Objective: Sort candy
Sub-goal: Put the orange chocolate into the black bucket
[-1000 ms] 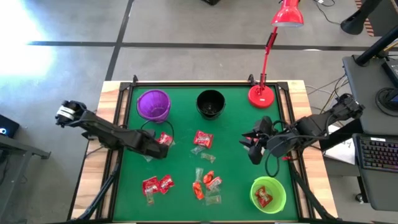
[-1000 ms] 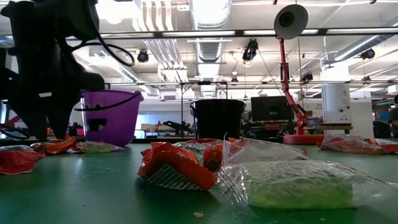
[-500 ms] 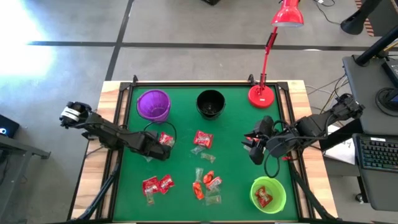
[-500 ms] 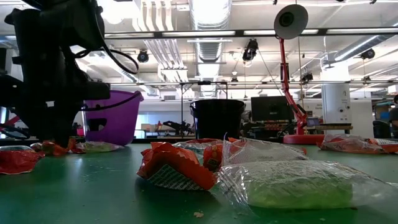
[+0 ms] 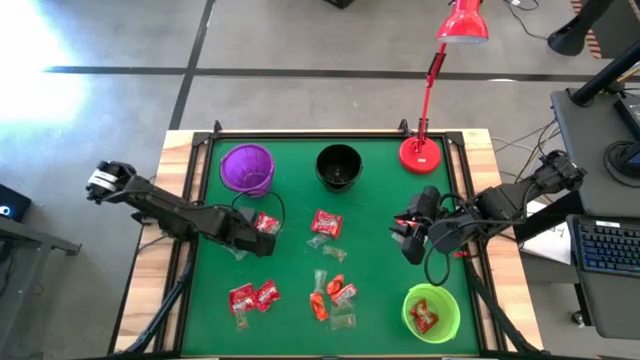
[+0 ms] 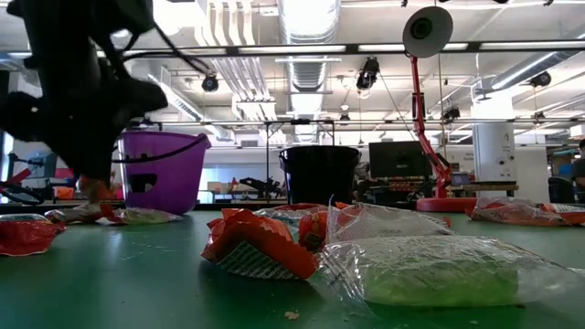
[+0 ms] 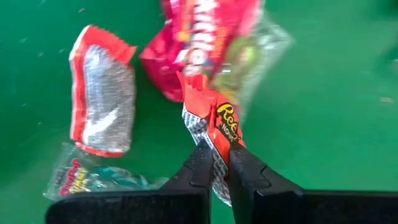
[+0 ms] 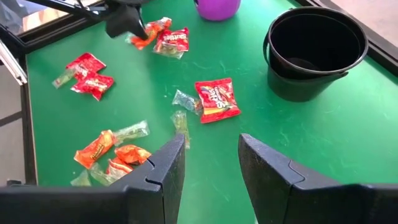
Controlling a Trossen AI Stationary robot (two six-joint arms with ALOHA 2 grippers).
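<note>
Green table (image 5: pixel 380 290) seen from above carried scattered candy (image 5: pixel 327 224), purple cup (image 5: pixel 247 168), black cup (image 5: pixel 338 166), green cup (image 5: pixel 431 311). Left wrist view: left gripper (image 7: pixel 222 163) clenched on an orange wrapper (image 7: pixel 213 127). Right wrist view: right gripper (image 8: pixel 211 155) parted, empty, above the table.

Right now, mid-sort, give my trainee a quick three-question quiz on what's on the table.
1. True or false: the left hand is shut on an orange sweet.
2. Which cup already holds candy: A purple cup, B black cup, C green cup?
3. Fill in: the right hand waits with its fingers ____.

Key:
1. True; it pinches the orange wrapper.
2. C; a red sweet lies inside, and none shows in the other two.
3. Open, above the mat, holding nothing.
</note>
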